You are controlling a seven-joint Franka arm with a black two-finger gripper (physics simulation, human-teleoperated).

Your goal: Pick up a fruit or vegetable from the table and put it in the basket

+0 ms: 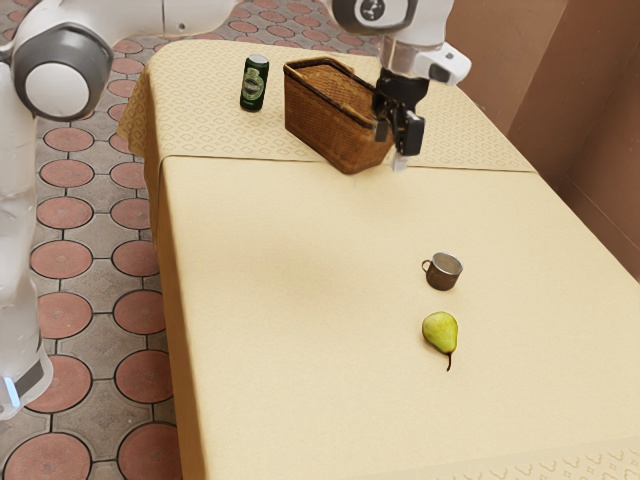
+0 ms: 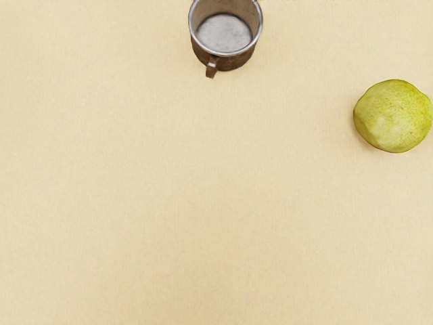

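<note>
My gripper hangs open in the exterior view, its two black fingers apart with nothing held, overlapping the basket's right end in that view. The brown wicker basket stands upright toward the table's far end, its handle folded at the rim. A green-yellow pear lies on the table well away from the hand, its dark stem pointing toward the exterior view's bottom. In the wrist view the pear has its rounded end showing.
A small metal cup stands close to the pear; the wrist view looks into the cup, handle visible. A dark green can is upright left of the basket in the exterior view. Cloth covers the table, and a brown wall runs along the right.
</note>
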